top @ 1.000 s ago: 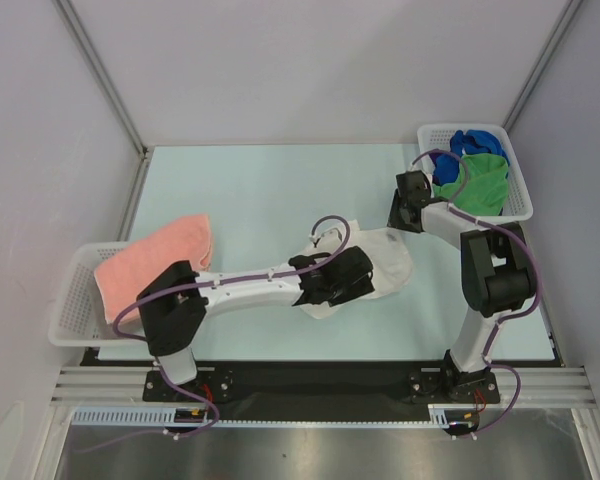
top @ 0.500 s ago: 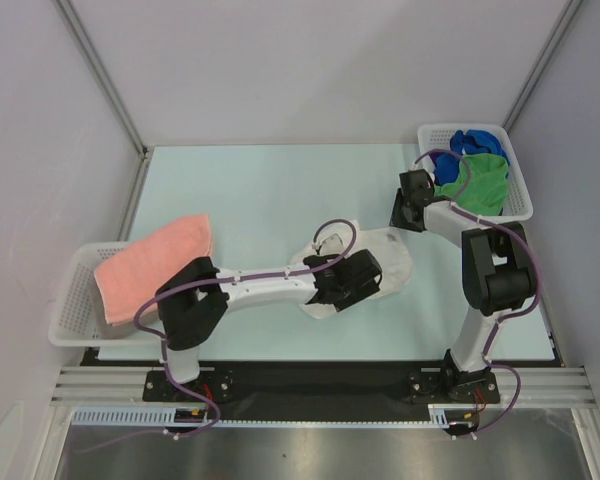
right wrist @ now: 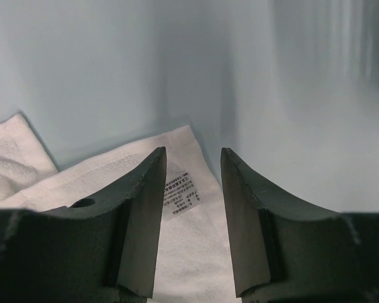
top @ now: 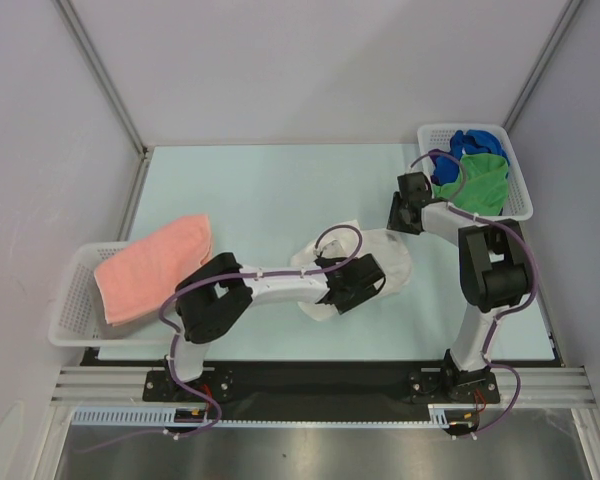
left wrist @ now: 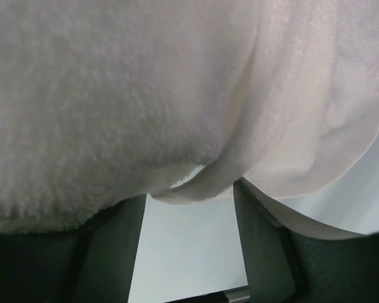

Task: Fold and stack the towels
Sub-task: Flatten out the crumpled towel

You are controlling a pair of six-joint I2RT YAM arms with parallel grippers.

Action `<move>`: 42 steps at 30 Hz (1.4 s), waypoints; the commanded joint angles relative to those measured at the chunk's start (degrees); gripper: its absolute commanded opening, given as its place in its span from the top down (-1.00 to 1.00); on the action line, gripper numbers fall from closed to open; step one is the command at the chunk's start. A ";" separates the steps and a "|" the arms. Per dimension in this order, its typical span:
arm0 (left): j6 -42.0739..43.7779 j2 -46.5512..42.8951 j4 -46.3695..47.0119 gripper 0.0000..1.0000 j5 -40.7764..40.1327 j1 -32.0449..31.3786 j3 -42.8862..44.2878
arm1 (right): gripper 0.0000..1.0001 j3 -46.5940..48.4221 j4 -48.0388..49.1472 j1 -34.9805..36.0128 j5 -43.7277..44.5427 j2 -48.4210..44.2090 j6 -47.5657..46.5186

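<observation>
A crumpled white towel (top: 388, 262) lies in the middle of the table. My left gripper (top: 358, 283) is low at its near-left edge. In the left wrist view it is open (left wrist: 189, 197), and the towel (left wrist: 114, 95) bulges over the fingertips with nothing pinched. My right gripper (top: 406, 214) is open (right wrist: 192, 154) above the towel's far corner, whose printed tag (right wrist: 182, 193) shows between the fingers. A salmon pink towel (top: 150, 265) lies folded on the left basket. Blue (top: 477, 141) and green (top: 476, 180) towels are bunched in the right basket. No grey towel shows.
A white lattice basket (top: 72, 305) stands at the left table edge and another (top: 521, 190) at the far right corner. Grey walls close in the pale green table (top: 250, 190) at the back and both sides.
My left arm has swung its elbow to the right and pushed the gripper lower against the white towel. The right arm has barely moved.
</observation>
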 commanded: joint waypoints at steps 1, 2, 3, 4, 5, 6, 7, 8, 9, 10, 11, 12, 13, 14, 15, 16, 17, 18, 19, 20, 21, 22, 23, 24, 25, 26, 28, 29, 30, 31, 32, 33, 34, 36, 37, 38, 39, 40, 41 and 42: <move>-1.02 0.72 1.40 -0.23 -1.40 0.52 1.35 | 0.10 0.46 0.86 0.45 -0.60 1.43 -0.73; -1.11 0.72 1.75 -0.22 -1.31 0.52 1.25 | 0.10 0.37 0.86 0.62 -0.60 1.61 -0.81; -1.20 0.81 1.84 -0.19 -1.23 0.61 1.25 | 0.10 0.46 0.77 0.89 -0.51 2.13 -0.81; -1.29 0.89 1.75 -0.18 -1.40 0.70 1.34 | 0.10 0.54 0.51 1.06 -0.43 2.48 -0.81; -1.29 0.98 1.75 -0.13 -1.58 0.79 1.34 | 0.10 0.72 0.34 1.07 -0.95 2.83 -0.73; -1.20 0.81 1.67 -0.11 -1.66 0.79 1.43 | 0.10 0.63 0.51 1.24 -1.13 3.19 -0.64; -1.12 0.72 1.58 -0.08 -2.10 0.87 1.43 | 0.10 0.63 0.51 1.33 -1.22 3.28 -0.64; -1.03 0.63 1.66 -0.03 -2.28 0.79 1.34 | 0.10 0.72 0.42 1.33 -1.13 3.36 -0.73; -1.03 0.46 1.40 0.03 -2.54 0.79 1.34 | 0.10 1.24 0.07 1.42 -0.87 3.54 -0.81; -0.94 0.19 1.49 0.05 -2.72 0.79 1.25 | 0.11 1.51 -0.71 1.42 -0.69 3.80 -0.73; -0.76 -0.07 1.66 0.12 -3.16 0.79 1.17 | 0.13 1.60 -0.72 1.50 -0.60 3.98 -0.73; -0.41 -0.25 1.75 0.17 -3.25 0.79 0.82 | 0.23 1.86 -0.81 1.59 -0.69 4.07 -0.81; -0.24 -0.42 1.84 0.24 -3.33 0.79 0.73 | 0.31 1.95 -0.98 1.51 -0.95 4.42 -0.64; 0.03 -1.12 1.75 0.37 -3.60 0.79 0.73 | 0.40 2.04 -1.07 1.42 -1.21 4.51 -0.81; 0.81 -1.47 1.84 0.45 -3.86 0.79 0.47 | 0.55 2.04 -1.16 1.59 -1.13 4.59 -0.73; 1.34 -2.09 1.93 0.55 -4.12 0.79 0.20 | 0.62 1.78 -1.07 1.68 -1.13 4.33 -0.73; 1.87 -3.31 2.80 0.75 -4.39 0.79 -0.15 | 0.70 1.77 -0.99 1.59 -1.04 4.24 -0.55; 3.00 -4.19 3.50 0.83 -4.56 0.79 -1.37 | 0.81 1.77 -1.16 1.59 -1.30 4.07 -0.46; 3.63 -4.99 4.21 0.91 -4.57 0.79 -1.90 | 0.94 1.95 -1.33 1.59 -1.56 4.07 -0.12; 4.15 -5.78 5.17 1.00 -4.74 0.79 -2.35 | 1.00 1.95 -1.51 1.59 -1.74 3.37 0.15; 6.07 -7.70 5.79 0.99 -5.09 0.79 -2.96 | 1.00 1.78 -1.69 1.59 -1.92 2.84 0.50; 7.05 -8.41 6.23 0.99 -5.09 0.79 -3.05 | 1.00 1.69 -1.86 1.59 -2.35 2.05 0.94; 7.93 -9.29 5.97 0.99 -5.27 0.79 -3.14 | 1.00 1.51 -2.04 1.59 -2.97 0.13 1.64; 9.59 -11.13 5.80 0.99 -5.88 0.70 -3.31 | 1.00 1.34 -2.65 1.68 -3.06 -1.19 2.08; 10.57 -12.28 5.88 0.99 -6.32 0.61 -3.66 | 1.00 1.16 -3.00 1.68 -3.24 -2.60 2.43; 11.27 -13.33 5.97 0.99 -6.50 0.52 -4.19 | 1.00 0.72 -3.09 1.68 -3.41 -3.83 3.05; 14.43 -17.11 6.76 1.00 -6.50 0.52 -6.03 | 1.00 0.54 -4.23 1.42 -3.94 -8.31 3.84; 15.57 -18.25 6.59 0.99 -6.67 0.52 -6.56 | 1.00 0.54 -4.58 1.33 -4.11 -9.89 4.10; 18.19 -19.57 6.33 0.99 -6.76 0.52 -7.00 | 1.00 0.81 -5.72 0.55 -4.55 -12.52 4.98; 19.96 -21.76 5.37 0.99 -7.11 0.52 -7.01 | 1.00 0.81 -6.17 0.28 -5.60 -14.37 5.59; 21.46 -23.26 4.40 0.99 -7.98 0.52 -6.66 | 1.00 0.81 -6.43 -0.16 -6.31 -15.96 6.12; 24.61 -24.67 3.78 0.99 -8.69 0.52 -6.13 | 1.00 0.89 -6.70 -0.69 -6.92 -19.45 7.17; 26.03 -27.47 1.86 0.99 -10.26 0.52 -5.78 | 1.00 1.16 -7.22 -0.95 -7.62 -21.05 7.71; 30.32 -29.77 0.09 0.99 -11.50 0.79 -3.60 | 1.00 2.82 -8.79 -1.39 -7.98 -25.52 9.11; 31.31 -31.00 -2.70 1.00 -12.55 0.87 -2.45 | 1.00 3.44 -9.24 -1.74 -8.33 -26.86 9.46; 32.45 -33.10 -3.69 0.99 -13.87 1.31 -1.22 | 1.00 4.14 -9.42 -1.75 -8.34 -28.35 9.82; 35.33 -34.34 -4.48 0.99 -14.67 1.49 1.06 | 1.00 4.93 -10.03 -1.83 -8.34 -29.49 10.34; 36.23 -35.31 -6.40 0.99 -15.72 1.66 2.21 | 1.00 7.03 -10.30 -1.92 -10.25 -31.68 10.96; 38.94 -37.06 -6.77 0.99 -16.51 2.36 3.35 | 1.00 8.09 -11.08 -1.92 -10.53 -32.49 11.31; 40.18 -37.77 -7.21 0.99 -16.87 2.80 5.71 | 1.00 9.49 -11.53 -2.01 -10.71 -33.19 11.49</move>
